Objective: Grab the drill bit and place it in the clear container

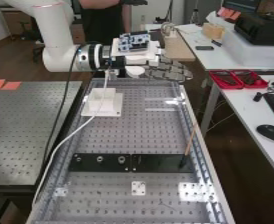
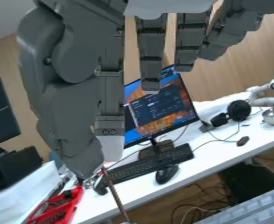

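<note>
A brown rod (image 1: pixel 189 141) tilts up at one end of the black plate (image 1: pixel 157 161) – a white stand (image 1: pixel 103 104) sits beyond that plate. Farther beyond hangs the hand (image 1: pixel 166 70), fingers straight – which piece is the drill bit, I can't tell.

Mount (image 1: pixel 102 107) on bench (image 1: pixel 104 197) behind plates (image 1: pixel 162 163), table (image 1: pixel 28 125) to the left, trays (image 1: pixel 236 80) on desk (image 1: pixel 244 107) at right.
</note>
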Available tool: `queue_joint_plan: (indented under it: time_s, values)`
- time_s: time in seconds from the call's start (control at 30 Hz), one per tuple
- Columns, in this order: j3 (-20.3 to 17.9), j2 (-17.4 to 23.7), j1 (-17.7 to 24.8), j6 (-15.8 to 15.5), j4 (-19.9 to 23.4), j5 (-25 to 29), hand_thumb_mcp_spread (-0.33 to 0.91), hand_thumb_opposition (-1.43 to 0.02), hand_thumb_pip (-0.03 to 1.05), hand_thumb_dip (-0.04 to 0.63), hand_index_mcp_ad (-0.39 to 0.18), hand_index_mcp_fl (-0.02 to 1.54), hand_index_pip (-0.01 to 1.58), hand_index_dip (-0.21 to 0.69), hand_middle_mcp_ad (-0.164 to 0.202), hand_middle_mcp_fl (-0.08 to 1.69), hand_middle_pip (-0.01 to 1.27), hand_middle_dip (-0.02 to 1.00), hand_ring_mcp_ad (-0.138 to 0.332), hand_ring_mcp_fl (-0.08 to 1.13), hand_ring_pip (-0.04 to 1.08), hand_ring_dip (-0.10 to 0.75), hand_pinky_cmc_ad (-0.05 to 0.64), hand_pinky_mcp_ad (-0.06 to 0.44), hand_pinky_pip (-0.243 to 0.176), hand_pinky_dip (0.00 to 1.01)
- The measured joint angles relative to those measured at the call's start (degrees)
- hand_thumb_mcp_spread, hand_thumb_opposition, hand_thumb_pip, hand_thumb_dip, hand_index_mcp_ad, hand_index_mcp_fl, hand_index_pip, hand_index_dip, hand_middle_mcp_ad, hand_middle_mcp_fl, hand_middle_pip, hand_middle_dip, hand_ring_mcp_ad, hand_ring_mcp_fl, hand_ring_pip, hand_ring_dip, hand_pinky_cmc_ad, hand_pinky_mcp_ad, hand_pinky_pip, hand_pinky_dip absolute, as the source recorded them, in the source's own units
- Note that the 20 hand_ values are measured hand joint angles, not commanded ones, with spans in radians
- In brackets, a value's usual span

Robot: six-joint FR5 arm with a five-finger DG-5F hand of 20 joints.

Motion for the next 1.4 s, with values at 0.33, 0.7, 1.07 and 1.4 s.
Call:
queue_joint_plan:
  time_s: [0.33, 0.7, 1.07, 1.4]
  values:
    - [3.0, -4.2, 2.0, 3.4, -1.4, -1.4, 0.53, -0.98, 0.40, 0.328, -0.141, 1.01, 0.83, 0.414, 0.091, 0.31, 0.14, 0.22, 0.178, 0.14, 0.11, 0.009, 0.271, 0.105, -0.089, 0.13]
    - [5.2, -7.3, 3.5, 5.3, -3.1, -2.5, 0.53, -0.98, 0.40, 0.328, -0.141, 1.01, 0.81, 0.414, 0.091, 0.32, 0.14, 0.22, 0.178, 0.14, 0.12, 0.009, 0.271, 0.105, -0.093, 0.14]
    - [5.0, -7.3, 4.0, 5.1, -3.1, -2.2, 0.53, -0.98, 0.40, 0.328, -0.141, 1.01, 0.81, 0.414, 0.091, 0.31, 0.14, 0.22, 0.178, 0.14, 0.11, 0.009, 0.271, 0.106, -0.093, 0.14]
    - [4.9, -7.3, 3.9, 5.0, -3.1, -3.2, 0.53, -0.98, 0.40, 0.328, -0.141, 1.01, 0.81, 0.414, 0.091, 0.31, 0.14, 0.22, 0.178, 0.14, 0.11, 0.009, 0.271, 0.106, -0.093, 0.14]
